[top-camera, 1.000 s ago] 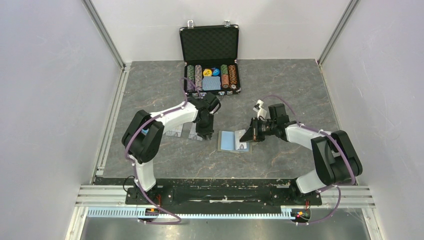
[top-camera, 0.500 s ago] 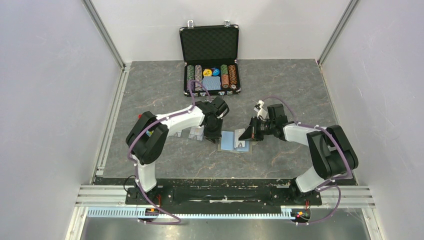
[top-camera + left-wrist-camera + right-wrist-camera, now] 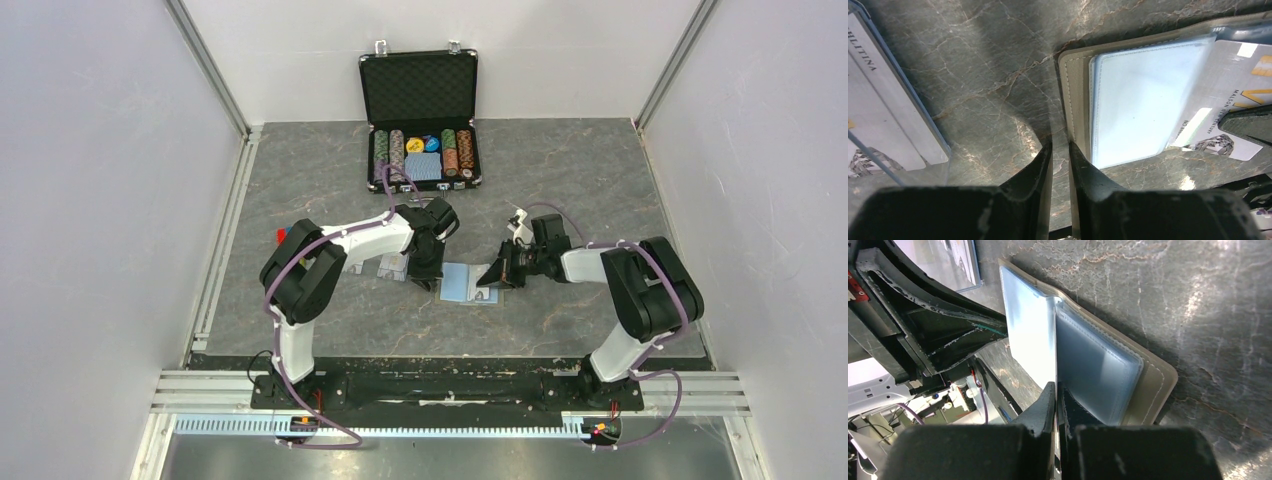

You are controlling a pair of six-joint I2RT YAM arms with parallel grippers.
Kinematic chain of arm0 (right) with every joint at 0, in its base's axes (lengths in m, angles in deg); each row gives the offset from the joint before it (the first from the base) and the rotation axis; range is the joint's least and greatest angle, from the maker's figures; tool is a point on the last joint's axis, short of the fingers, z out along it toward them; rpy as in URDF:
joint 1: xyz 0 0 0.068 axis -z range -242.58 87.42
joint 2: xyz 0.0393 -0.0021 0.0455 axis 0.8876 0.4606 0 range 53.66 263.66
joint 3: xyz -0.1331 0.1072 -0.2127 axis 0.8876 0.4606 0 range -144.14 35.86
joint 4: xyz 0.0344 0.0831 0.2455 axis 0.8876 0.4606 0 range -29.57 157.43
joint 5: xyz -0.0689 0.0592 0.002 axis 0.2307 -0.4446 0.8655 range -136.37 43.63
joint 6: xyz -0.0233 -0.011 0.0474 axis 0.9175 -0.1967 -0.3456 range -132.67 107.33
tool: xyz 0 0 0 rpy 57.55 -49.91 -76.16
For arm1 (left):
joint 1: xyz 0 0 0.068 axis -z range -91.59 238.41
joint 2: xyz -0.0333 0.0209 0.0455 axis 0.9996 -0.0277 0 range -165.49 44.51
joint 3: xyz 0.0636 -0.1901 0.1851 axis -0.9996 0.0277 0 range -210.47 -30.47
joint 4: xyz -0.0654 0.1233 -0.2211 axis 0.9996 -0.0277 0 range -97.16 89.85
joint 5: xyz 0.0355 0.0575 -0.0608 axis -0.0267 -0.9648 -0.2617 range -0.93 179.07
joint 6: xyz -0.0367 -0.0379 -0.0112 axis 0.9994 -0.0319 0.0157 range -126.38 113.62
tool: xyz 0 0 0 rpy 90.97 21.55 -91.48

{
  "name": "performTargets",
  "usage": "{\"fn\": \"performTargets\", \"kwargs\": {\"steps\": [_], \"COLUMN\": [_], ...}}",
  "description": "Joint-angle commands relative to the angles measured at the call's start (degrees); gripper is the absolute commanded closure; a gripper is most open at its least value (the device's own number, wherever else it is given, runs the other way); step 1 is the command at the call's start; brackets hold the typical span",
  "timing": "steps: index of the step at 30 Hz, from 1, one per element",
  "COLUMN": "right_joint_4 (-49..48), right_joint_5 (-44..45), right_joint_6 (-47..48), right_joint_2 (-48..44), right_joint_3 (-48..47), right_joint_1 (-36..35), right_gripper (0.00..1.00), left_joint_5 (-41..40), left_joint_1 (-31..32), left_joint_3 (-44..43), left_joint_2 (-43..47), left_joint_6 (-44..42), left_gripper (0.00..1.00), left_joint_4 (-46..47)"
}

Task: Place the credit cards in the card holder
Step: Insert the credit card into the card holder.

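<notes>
1. Left wrist only: one credit card [image 3: 1220, 100] is seen under clear plastic in the open card holder [image 3: 1075, 100]. Another credit card [image 3: 883, 115] lies at its 9 o'clock.
2. Right wrist only: right gripper [image 3: 1055, 390] is seen clamped on an upright clear sleeve [image 3: 1054, 345].
3. Left gripper [image 3: 1060, 150]: gap narrow, at the holder's 9 o'clock edge. Whether it grips cannot be told.
4. Top: both arms are stretched inward, and the holder lies mid-table.

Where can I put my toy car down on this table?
Bare table: far corners either side of the case, and the near strip between holder and arm bases. Crowded: the middle, where left arm and right arm meet over holder and sleeves.
</notes>
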Motion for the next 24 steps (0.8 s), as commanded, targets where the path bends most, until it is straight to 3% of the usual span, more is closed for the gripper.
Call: {"fn": "performTargets", "kwargs": {"steps": [1,12,24], "right_joint_4": [-2.2,-7.1,-4.8], "right_joint_5": [1.0,-1.1,-0.1], "right_joint_6": [-0.1,-3.9,-0.4], "right_joint_2": [1.5,2.7,6.8], "right_joint_3": [0.5,-0.4,-0.7], "right_joint_1": [-0.5,-1.3,-2.8], "right_gripper": [1.00,1.00,1.00], "left_joint_5": [1.0,1.7,1.6], "left_joint_1": [0.7,1.0,1.2], "left_joint_3": [-0.6,-0.8,-0.9], "left_joint_2": [-1.3,-2.4,-2.9], "left_joint_6": [0.1,-0.4,-0.8], "left_gripper": [0.77,0.79,0.80], "left_joint_4": [1.2,1.2,0.7]}}
